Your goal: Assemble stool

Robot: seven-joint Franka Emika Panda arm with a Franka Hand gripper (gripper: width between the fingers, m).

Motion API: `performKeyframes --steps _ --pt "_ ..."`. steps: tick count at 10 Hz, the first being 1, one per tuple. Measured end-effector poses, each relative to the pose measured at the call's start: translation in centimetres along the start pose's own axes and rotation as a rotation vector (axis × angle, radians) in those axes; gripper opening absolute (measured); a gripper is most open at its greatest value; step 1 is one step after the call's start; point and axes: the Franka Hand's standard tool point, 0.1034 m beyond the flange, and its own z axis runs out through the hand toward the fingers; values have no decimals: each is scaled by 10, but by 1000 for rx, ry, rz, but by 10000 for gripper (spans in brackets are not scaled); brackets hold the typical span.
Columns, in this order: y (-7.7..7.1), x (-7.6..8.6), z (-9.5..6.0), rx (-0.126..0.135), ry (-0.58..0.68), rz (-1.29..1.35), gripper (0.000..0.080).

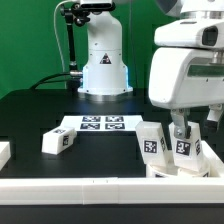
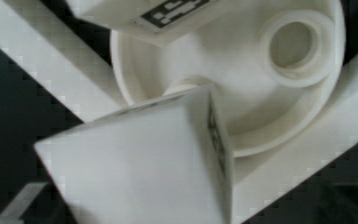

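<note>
Seat point(image 2: 247, 100) lies flat in the corner at the exterior view's right, tight to the front rail point(image 1: 90, 186) — probably parked there so the rails brace it while legs are turned into it. Two legs stand upright at it: the right leg point(image 1: 186, 148) directly under the end effector point(image 1: 181, 130), and the middle leg point(image 1: 150, 143) just beside. The end effector hangs released, fingers spread wide, gripping nothing that I can see; it looks poised to close round the top of the right leg. From the wrist, one open socket point(image 2: 291, 45) shows in the disc, so I judge at least one leg is not yet in. Whether the upright legs are fully seated or only resting cannot be told. The third leg point(image 1: 57, 141) lies on its side on the black surface point(image 1: 30, 115), well apart, toward the exterior view's left. Between it and the seat lies the marker board point(image 1: 100, 124), flat and no obstacle. The middle leg is the tight spot — near enough to foul a finger.
</note>
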Motion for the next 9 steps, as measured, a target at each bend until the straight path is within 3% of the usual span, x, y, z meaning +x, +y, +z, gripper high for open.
performKeyframes --steps 1,2,3,4,5,9 --pt "0 0 0 0 0 9 649" --pt "2 0 0 -1 0 11 515" --pt "6 -2 0 -2 0 14 515" --pt "10 -5 0 -3 -1 25 377" --pt "9 -5 0 -3 -1 29 339" --pt "10 -6 1 -2 -1 101 339"
